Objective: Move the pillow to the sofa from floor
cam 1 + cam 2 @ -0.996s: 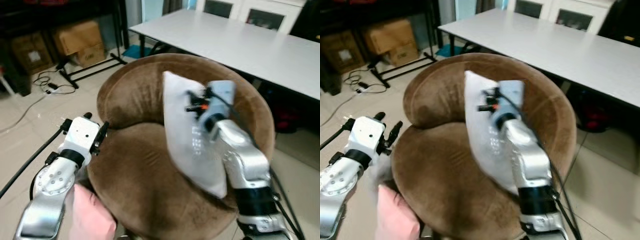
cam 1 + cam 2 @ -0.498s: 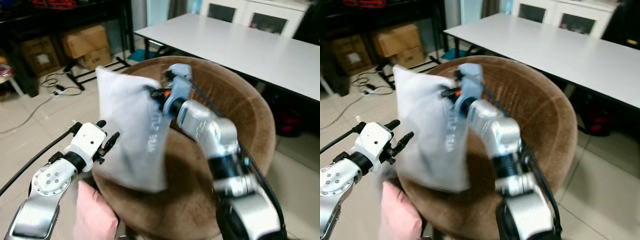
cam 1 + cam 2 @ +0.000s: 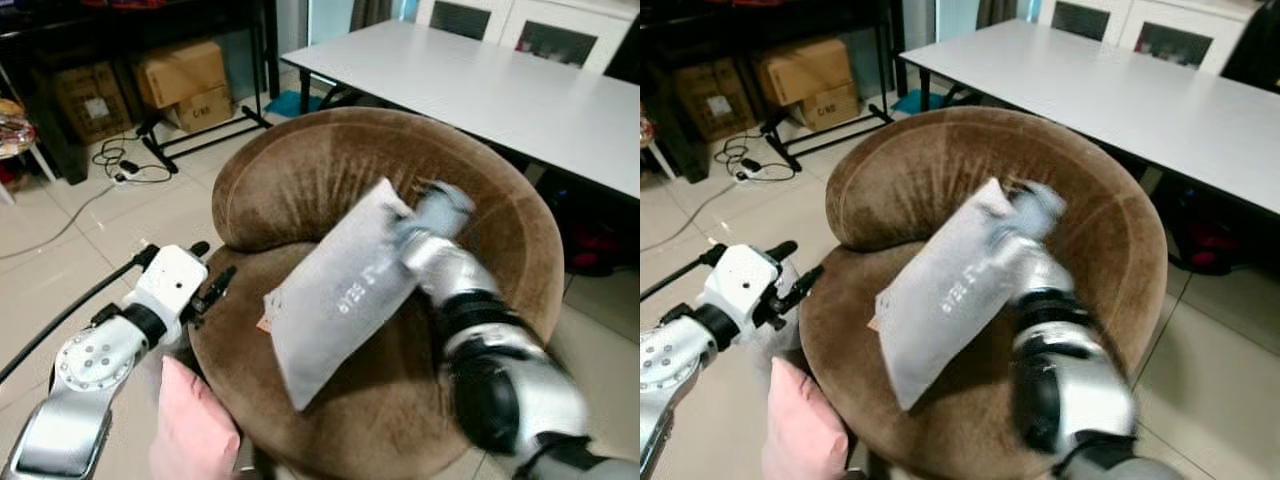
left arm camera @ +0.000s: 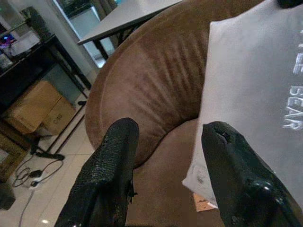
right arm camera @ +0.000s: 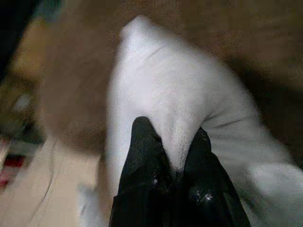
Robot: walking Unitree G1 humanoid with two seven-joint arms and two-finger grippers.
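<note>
A pale grey pillow (image 3: 340, 290) with printed lettering slants across the seat of the round brown sofa chair (image 3: 300, 175). Its upper corner is raised toward the backrest. My right gripper (image 5: 173, 139) is shut on that corner, and the arm is blurred with motion. The fabric bunches between the two black fingers (image 5: 142, 151). My left gripper (image 4: 170, 132) hovers open at the sofa's left side, near the pillow's lower edge, with nothing between its fingers. A pink pillow (image 3: 190, 430) sits low beside the sofa's front left.
A long white table (image 3: 500, 90) stands behind the sofa. Cardboard boxes (image 3: 180, 80) and a black rack stand at the back left. Cables (image 3: 115, 165) trail over the tiled floor. A black cable runs along my left arm.
My right arm has swung the pillow from over the sofa's left edge back to the right and down, so it now slants across the seat. The left gripper has barely moved.
</note>
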